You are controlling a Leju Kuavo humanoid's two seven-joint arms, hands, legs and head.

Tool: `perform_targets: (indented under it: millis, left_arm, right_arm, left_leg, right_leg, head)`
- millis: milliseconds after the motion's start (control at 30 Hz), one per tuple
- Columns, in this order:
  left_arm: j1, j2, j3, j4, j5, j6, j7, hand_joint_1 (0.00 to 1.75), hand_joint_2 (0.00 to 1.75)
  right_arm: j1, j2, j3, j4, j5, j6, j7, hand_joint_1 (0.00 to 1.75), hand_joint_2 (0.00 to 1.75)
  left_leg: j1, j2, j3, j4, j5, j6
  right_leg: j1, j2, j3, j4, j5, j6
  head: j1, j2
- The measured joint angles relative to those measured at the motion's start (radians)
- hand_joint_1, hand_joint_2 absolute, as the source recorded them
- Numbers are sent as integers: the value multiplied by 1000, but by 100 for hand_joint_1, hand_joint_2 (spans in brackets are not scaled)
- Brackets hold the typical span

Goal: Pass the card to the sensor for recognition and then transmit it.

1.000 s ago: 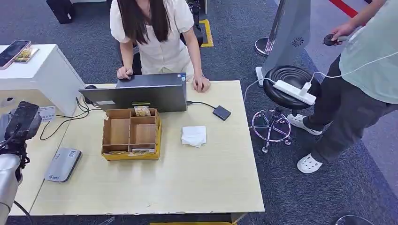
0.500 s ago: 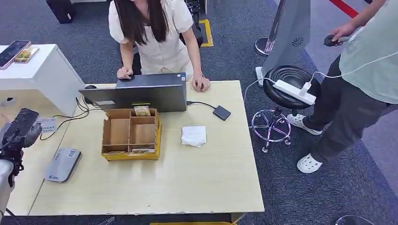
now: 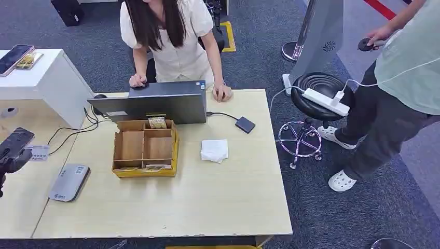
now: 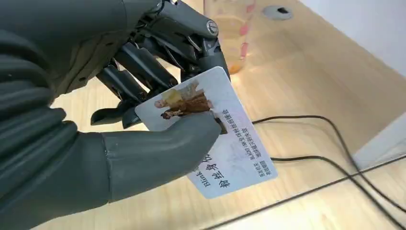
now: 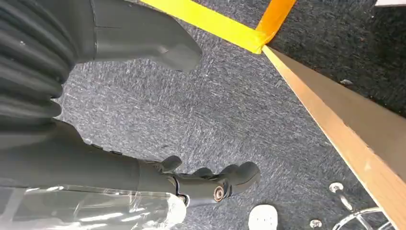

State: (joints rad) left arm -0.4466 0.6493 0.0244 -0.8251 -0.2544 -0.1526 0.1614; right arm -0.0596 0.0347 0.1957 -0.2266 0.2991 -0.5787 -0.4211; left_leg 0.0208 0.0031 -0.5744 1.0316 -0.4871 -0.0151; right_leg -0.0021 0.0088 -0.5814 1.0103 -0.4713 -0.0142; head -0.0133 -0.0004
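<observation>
One glossy white card (image 4: 218, 143), printed with dark characters and a small figure picture, sits pinched between the thick matte-grey thumb and darker jointed fingers of the left hand (image 4: 158, 96); from the head view the same card (image 3: 38, 152) shows as a pale slip at the table's left edge, above and just far of the rounded grey plastic sensor (image 3: 69, 182). The right hand (image 5: 210, 184) hangs over speckled grey carpet, its fingers apart and slightly curled with nothing in them, though the angle is poor and I may misread them.

Pale wood-grain laminate covers the table (image 3: 207, 202), with black cables (image 3: 72, 132) trailing across its far left. A partitioned cardboard box (image 3: 145, 148) with a yellow rim sits in front of a dark flat monitor (image 3: 150, 106); a folded white tissue (image 3: 214, 150) lies to its right. A person in a cream top (image 3: 176, 49) leans on the far edge.

Since a second ago the left hand has dropped lower and leftward, carrying the card nearer the sensor.
</observation>
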Motion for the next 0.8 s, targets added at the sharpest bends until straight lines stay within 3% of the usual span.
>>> perform_targets:
  millis: [267,500,800]
  left_arm:
    - [18,64,0,18,9,-118,-4,175,175]
    - [119,150,0,-45,127,-276,-26,175,175]
    - [200,226,0,-122,193,-327,-20,175,175]
  right_arm:
    - [1,0,0,0,13,0,0,0,175]
    - [2,0,0,0,26,3,-9,0,175]
    - [1,0,0,0,32,4,-12,0,175]
  left_leg:
    - [0,0,0,0,0,0]
    - [0,3,0,0,0,0]
    - [0,2,0,0,0,0]
  right_leg:
    - [0,0,0,0,0,0]
    - [0,3,-1,0,0,0]
    - [0,2,-1,0,0,0]
  head:
    - [0,0]
    - [0,0]
    - [0,0]
